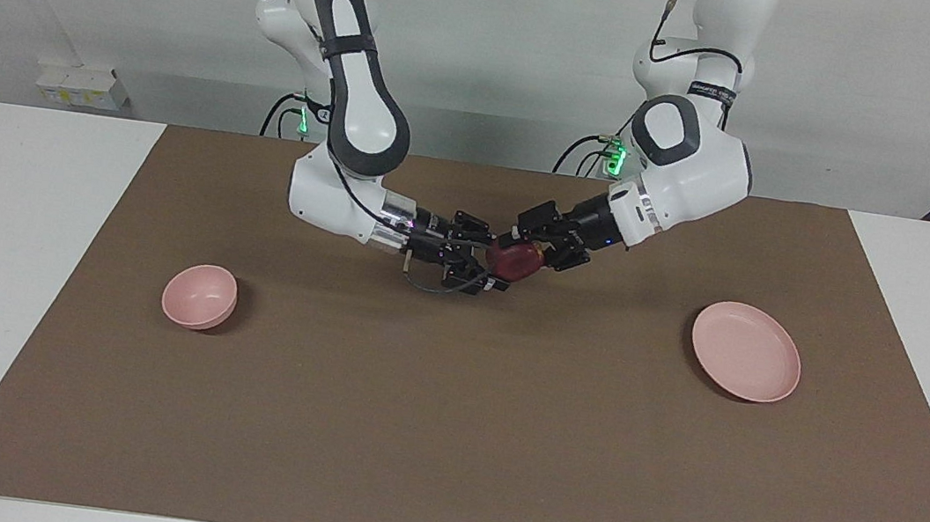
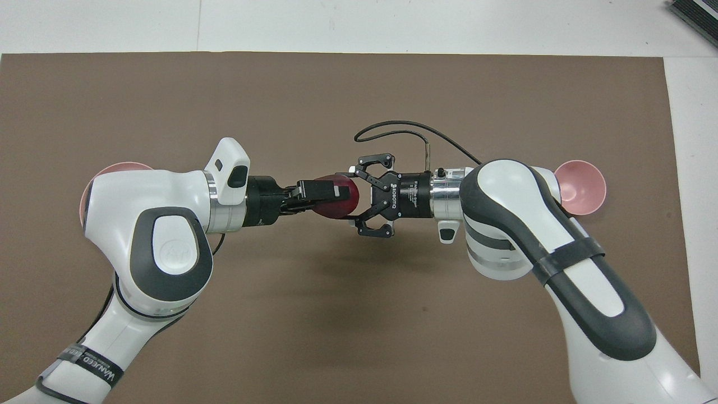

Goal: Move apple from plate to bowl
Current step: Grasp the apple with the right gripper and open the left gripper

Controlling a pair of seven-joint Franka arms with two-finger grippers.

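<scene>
You see: one apple [image 1: 513,260], one bowl [image 1: 200,296], one plate [image 1: 746,350], two arms. Nearest robots: both arms stretched level, meeting mid-air above brown mat [image 1: 443,436] centre. Left gripper [image 2: 331,194] clamped on apple; right gripper [image 1: 489,266] closed on same apple from its own arm's end. Farther from robots: bowl toward right arm's end, plate toward left arm's end, both bare.

A brown mat [image 1: 443,436] covers most of the white table [image 1: 6,240].
</scene>
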